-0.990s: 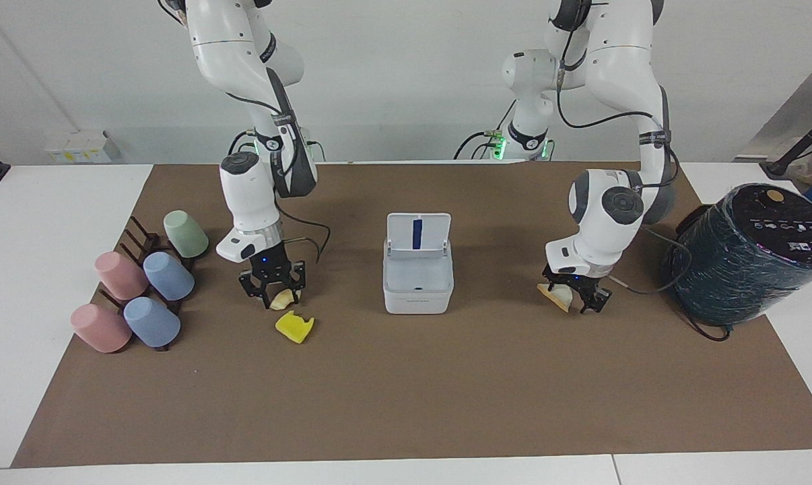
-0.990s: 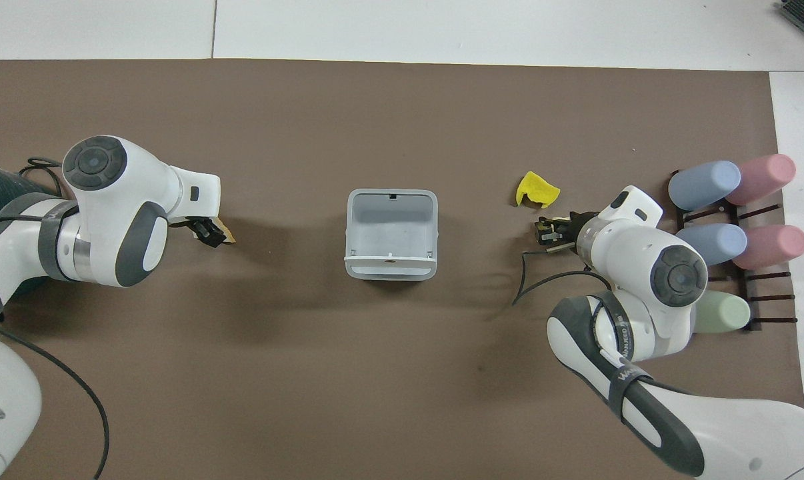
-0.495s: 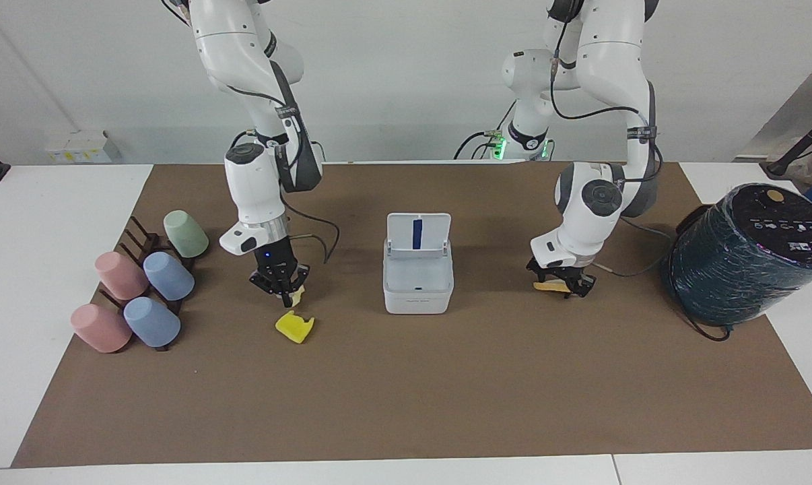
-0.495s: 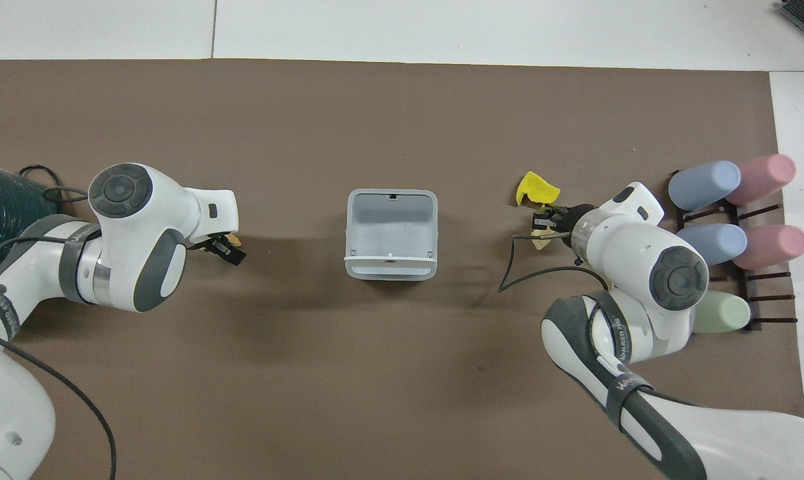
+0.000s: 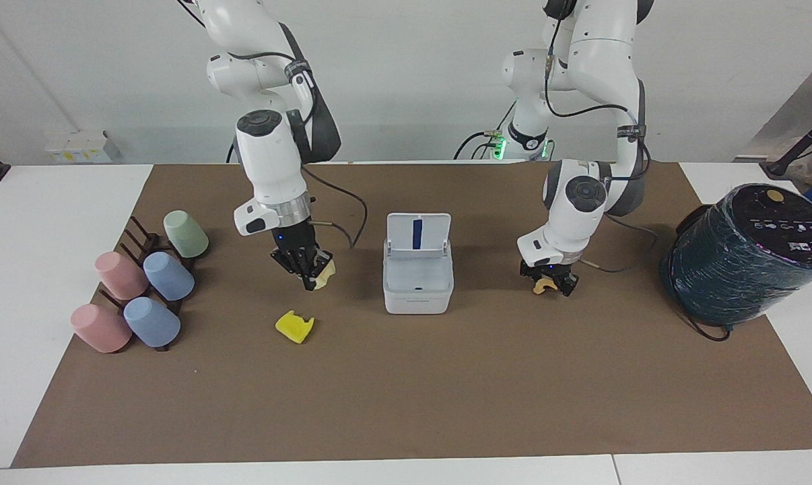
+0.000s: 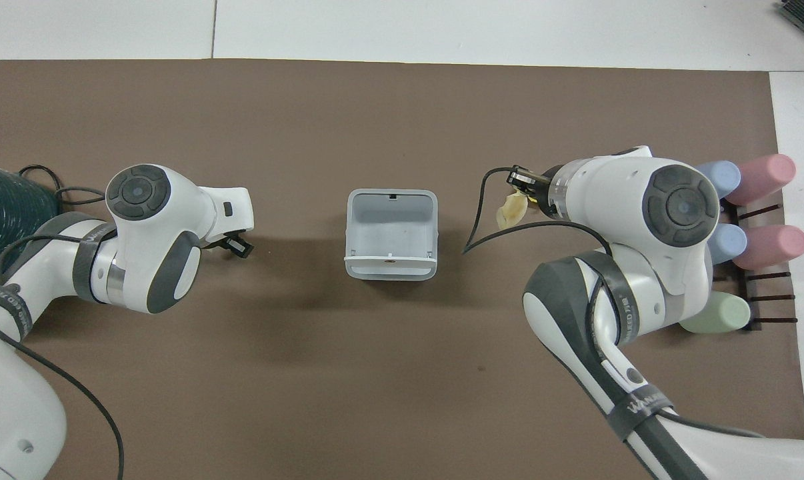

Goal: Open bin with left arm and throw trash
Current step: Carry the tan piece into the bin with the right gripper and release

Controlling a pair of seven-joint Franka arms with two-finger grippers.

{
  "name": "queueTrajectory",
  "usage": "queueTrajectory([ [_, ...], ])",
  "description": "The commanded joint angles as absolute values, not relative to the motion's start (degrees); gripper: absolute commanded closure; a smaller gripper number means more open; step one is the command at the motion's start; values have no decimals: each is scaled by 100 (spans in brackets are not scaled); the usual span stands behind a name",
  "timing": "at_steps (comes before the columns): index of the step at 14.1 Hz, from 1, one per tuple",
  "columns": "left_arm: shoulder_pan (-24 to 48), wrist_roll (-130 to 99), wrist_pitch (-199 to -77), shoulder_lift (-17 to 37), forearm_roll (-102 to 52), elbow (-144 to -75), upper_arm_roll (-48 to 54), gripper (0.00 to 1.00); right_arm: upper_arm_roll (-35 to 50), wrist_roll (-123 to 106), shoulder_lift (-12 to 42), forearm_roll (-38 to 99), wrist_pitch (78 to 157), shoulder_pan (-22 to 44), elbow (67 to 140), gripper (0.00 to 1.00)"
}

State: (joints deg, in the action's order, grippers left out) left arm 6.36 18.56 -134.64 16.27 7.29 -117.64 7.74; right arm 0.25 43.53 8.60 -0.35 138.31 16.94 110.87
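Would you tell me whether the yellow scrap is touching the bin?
Apart: the facing view shows bare mat between the yellow scrap and the bin.

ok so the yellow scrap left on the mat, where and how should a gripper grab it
Probably from straight above. The yellow notched piece lies flat on the brown mat, with nothing touching it. Close the fingers across its solid, un-notched part, not over the notch, where they could slip. It sits toward the right arm's end, so the right arm seems better placed.
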Motion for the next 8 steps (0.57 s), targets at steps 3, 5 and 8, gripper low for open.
queueTrajectory([
  [3,765,1583,-12237,1591,773,-10576,738,100,35,5746,1177,105,13693,2082,10539,100],
  [5,773,1407,-11902,1556,660,-10188,756,100,35,5985,1414,394,13702,2319,10258,100],
  [8,861,837,-11707,1529,98,-9783,782,100,35,6283,1757,457,13746,2565,9950,100],
])
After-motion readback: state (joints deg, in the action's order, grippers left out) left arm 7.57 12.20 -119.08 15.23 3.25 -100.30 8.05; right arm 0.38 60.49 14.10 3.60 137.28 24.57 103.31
